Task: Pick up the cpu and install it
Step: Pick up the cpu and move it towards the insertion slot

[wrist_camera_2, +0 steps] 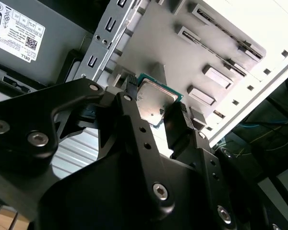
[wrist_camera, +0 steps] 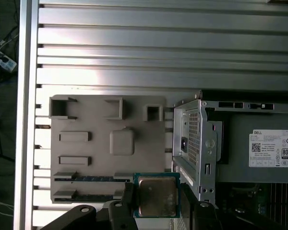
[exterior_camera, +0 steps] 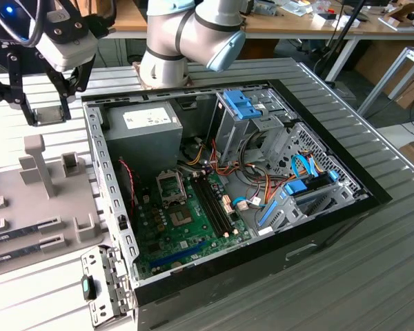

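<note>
In both wrist views the cpu (wrist_camera: 157,195) (wrist_camera_2: 156,99), a small square chip with a silvery top and a thin green rim, sits clamped between my two black fingers (wrist_camera: 127,199). My gripper (wrist_camera: 157,197) (wrist_camera_2: 155,103) is shut on it. In the exterior view the gripper (exterior_camera: 50,114) hangs above the grey fixture plate (exterior_camera: 27,200), to the exterior view's left of the open computer case (exterior_camera: 214,186). The metal-framed socket (exterior_camera: 174,200) lies on the green motherboard inside the case, with its bracket raised, well apart from the gripper.
The grey power supply box (exterior_camera: 141,127) (wrist_camera: 264,148) fills the case corner nearest the gripper. The case's metal side wall (exterior_camera: 100,172) (wrist_camera: 197,143) stands between fixture plate and motherboard. Memory strips (wrist_camera: 86,178) lie in the plate's slots. A blue drive cage (exterior_camera: 245,110) stands farther back.
</note>
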Tool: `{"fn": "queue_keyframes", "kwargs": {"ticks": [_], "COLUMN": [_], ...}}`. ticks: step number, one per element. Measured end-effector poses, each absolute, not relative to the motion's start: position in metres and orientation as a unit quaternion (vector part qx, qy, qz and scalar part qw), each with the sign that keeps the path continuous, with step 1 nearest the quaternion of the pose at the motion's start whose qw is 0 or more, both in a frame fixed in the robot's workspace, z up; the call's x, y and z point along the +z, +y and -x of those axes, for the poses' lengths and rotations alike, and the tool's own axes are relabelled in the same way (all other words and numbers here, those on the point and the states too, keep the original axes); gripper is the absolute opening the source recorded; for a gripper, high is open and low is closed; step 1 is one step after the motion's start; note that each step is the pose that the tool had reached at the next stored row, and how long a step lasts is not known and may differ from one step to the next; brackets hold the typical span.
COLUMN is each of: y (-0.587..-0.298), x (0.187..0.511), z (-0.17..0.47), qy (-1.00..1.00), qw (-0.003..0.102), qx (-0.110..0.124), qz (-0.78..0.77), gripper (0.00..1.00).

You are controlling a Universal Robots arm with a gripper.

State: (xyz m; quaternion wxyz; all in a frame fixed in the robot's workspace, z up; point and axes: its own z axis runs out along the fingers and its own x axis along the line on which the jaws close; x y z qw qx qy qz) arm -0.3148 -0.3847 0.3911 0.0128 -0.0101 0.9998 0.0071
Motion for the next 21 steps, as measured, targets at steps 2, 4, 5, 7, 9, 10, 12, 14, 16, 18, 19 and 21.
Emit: {"fn": "queue_keyframes", "kwargs": {"ticks": [2,4,5,7,9,10,12,14,16,18,19,21], "y": [-0.385,-0.385,-0.385,-0.385,-0.385,-0.385,-0.385,-0.385,-0.385,-0.385,-0.385,-0.385], "x": [0.391,0.391,0.391,0.391,0.391,0.391,0.391,0.391,0.391,0.391,0.391,0.391], "z": [0.312,0.301,0.292,0.289,0.286,0.284,0.282,0.278,0.275,0.273,0.272,0.269], "qy": [1.000,1.000,1.000,1.000,1.000,1.000,1.000,1.000,1.000,1.000,1.000,1.000], "qw": [0.013,0.013,0.013,0.013,0.013,0.013,0.013,0.013,0.013,0.013,0.013,0.013], "qx": [0.007,0.007,0.007,0.007,0.007,0.007,0.007,0.007,0.007,0.007,0.007,0.007], "qz": [0.010,0.010,0.010,0.010,0.010,0.010,0.010,0.010,0.010,0.010,0.010,0.010], "gripper": [0.47,0.47,0.47,0.47,0.47,0.47,0.47,0.47,0.47,0.47,0.47,0.47]}}
